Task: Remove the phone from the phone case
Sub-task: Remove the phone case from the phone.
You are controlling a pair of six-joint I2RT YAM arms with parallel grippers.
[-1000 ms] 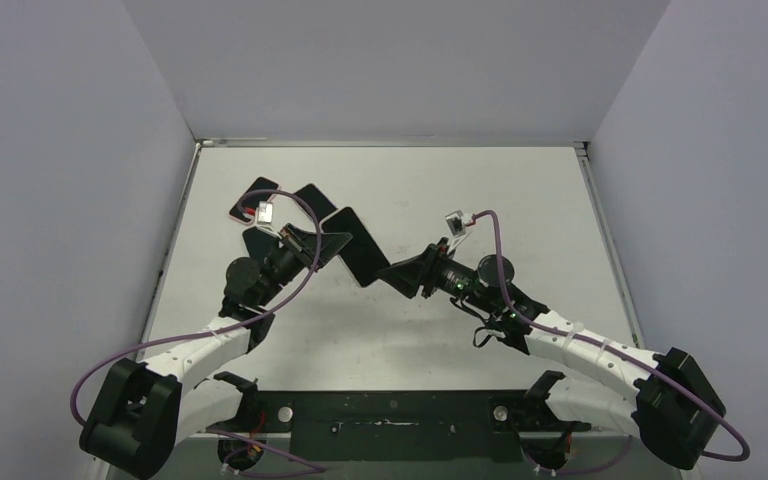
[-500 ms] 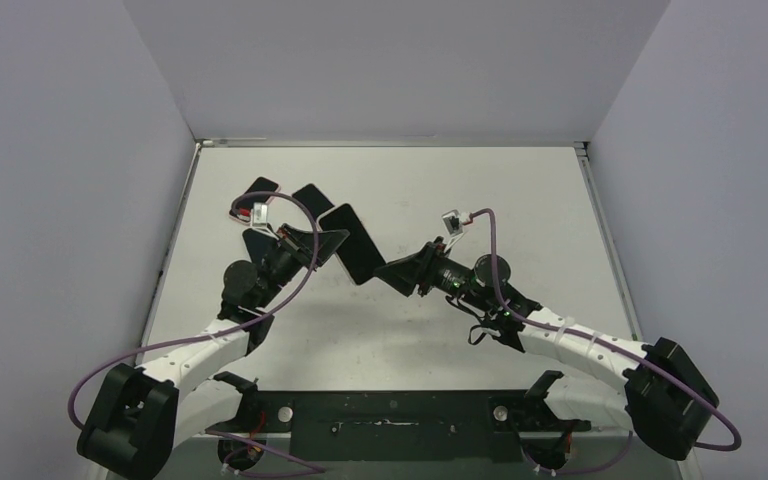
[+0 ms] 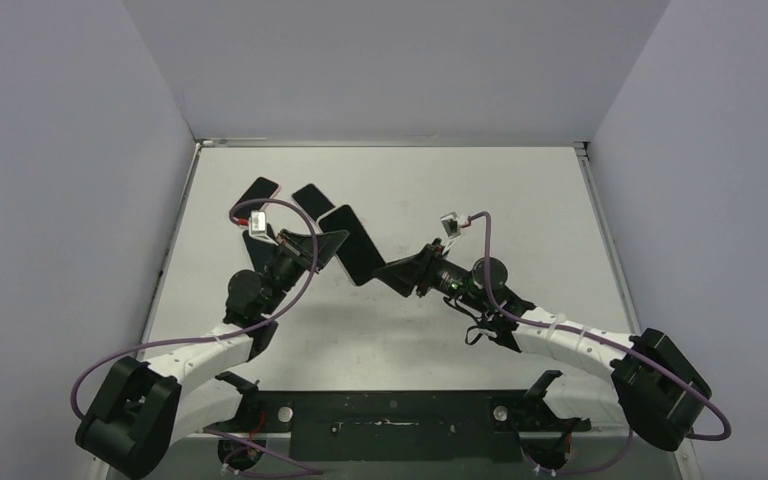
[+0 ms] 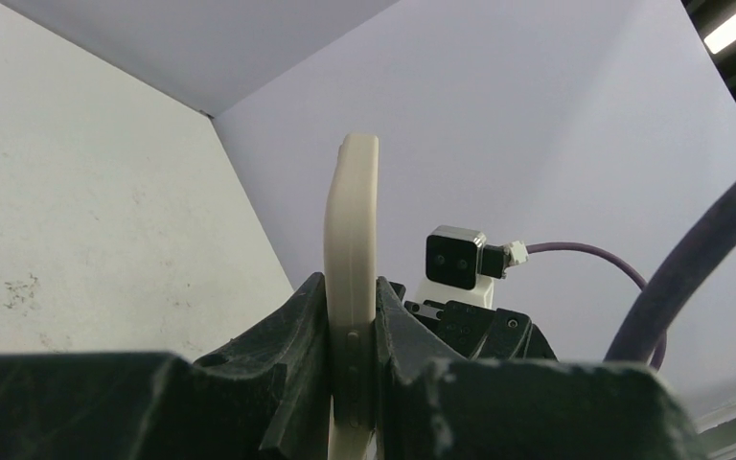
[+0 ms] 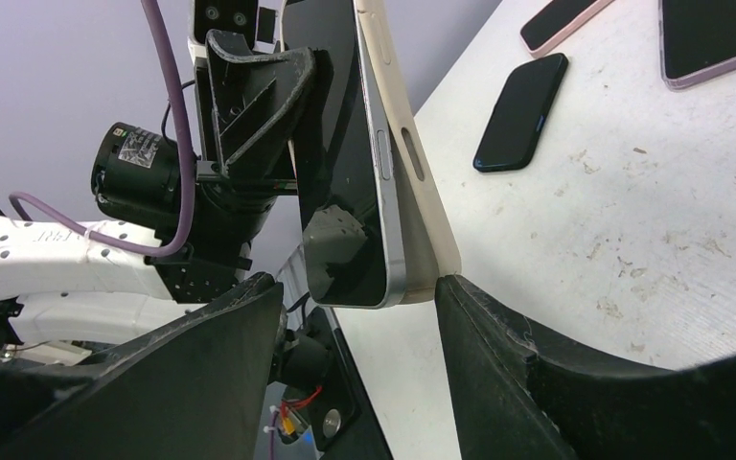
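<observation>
1. Top view: the left gripper [image 3: 322, 245] clamps the cased phone [image 3: 357, 245] above the table [image 3: 480, 190]; the right gripper [image 3: 392, 272] is at its lower end.
2. Left wrist: the case [image 4: 352, 240] is pinched edge-on; slim, rigid, likely slippery.
3. Right wrist: the jaws stand apart, flanking the phone's free end. One corner seems lifted; grip the metal edges there.

Phone case [image 4: 352, 230] upper end buried in left hand [image 4: 350, 292]; pink-edged phone [image 5: 714, 34] cropped top-right.

A dark blue phone [image 5: 520, 112] and two pink-edged phones [image 5: 719, 38] lie flat on the white table [image 5: 632, 211].
</observation>
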